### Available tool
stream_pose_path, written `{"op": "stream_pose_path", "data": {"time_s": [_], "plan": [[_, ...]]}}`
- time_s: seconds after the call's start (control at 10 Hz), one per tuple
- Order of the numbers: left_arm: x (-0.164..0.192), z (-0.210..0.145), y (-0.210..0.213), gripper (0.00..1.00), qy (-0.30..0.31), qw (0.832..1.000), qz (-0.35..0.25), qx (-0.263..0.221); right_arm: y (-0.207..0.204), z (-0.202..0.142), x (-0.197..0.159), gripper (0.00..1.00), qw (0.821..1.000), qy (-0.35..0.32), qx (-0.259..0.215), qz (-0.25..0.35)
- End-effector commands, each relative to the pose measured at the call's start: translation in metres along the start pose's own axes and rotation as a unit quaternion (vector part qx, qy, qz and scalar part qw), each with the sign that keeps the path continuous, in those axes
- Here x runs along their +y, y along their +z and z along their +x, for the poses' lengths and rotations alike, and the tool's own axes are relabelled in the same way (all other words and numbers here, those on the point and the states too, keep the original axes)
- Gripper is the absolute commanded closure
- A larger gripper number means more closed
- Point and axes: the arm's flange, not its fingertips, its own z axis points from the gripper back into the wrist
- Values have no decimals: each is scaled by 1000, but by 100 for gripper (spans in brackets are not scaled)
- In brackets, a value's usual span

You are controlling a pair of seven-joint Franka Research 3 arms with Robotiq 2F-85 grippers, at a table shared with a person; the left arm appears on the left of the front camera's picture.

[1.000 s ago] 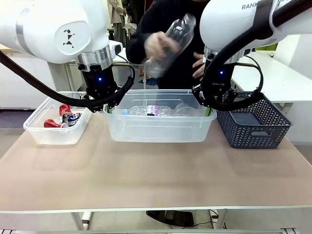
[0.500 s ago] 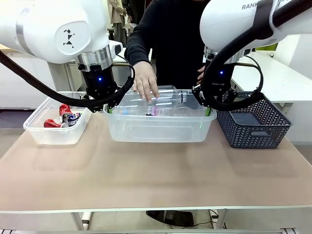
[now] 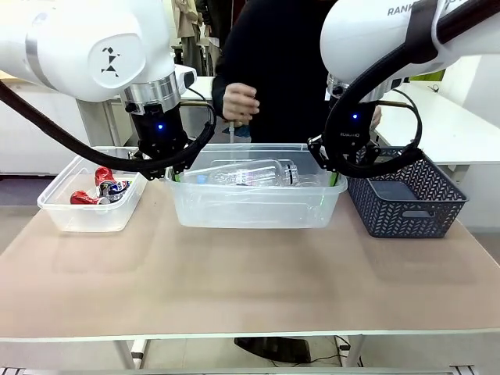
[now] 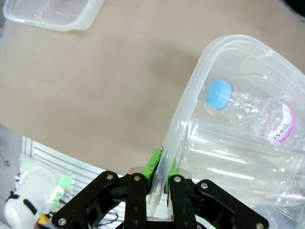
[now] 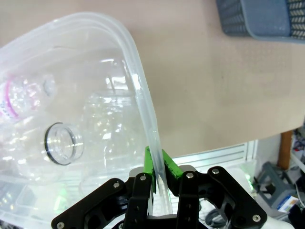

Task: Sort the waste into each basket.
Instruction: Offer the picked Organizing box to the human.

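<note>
Large clear tub (image 3: 254,207): centre of the table, held at both short ends. Left gripper (image 4: 161,174) pinches the rim of its left wall, green pads closed on the plastic; right gripper (image 5: 157,169) is clamped the same way on the right wall.

Contents: clear plastic bottles (image 3: 250,173) lying flat, long axes running left to right between the two grippers. One has a blue cap (image 4: 218,93) pointing toward the left gripper; another shows an open, capless mouth (image 5: 60,143) near the right gripper.

Small clear tub (image 3: 90,205): just left of the large one, holding crushed red and silver cans (image 3: 100,188).

Dark woven basket (image 3: 406,195): just right of the large tub (empty).

Person's hand (image 3: 241,101): raised above the far rim, clear of the tub.

Judgement: with both grippers occupied by the rim, neither is free to pick; the large capless bottle lies nearest the left arm.
</note>
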Motion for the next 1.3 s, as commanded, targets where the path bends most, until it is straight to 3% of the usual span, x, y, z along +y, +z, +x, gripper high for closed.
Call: {"op": "stream_pose_path", "data": {"time_s": [0.0, 0.8, 0.9, 1.1, 1.2], "plan": [[-3, 3, 7, 100, 12, 1000, -8, -8, -2, -5, 1, 100, 1000, -1, 0, 1], [-3, 3, 7, 100, 12, 1000, -8, -8, -2, -5, 1, 100, 1000, -1, 0, 1], [0, 0, 0, 94, 0, 1000, 0, 0, 0, 0, 0, 95, 1000, 0, 0, 0], [-45, 80, -6, 94, -9, 999, -30, -18, 9, 85, 34, 95, 1000, 9, -2, -23], [-55, 98, -4, 94, -20, 994, -105, 36, 4, 112, 42, 95, 999, -19, 3, -38]]}}
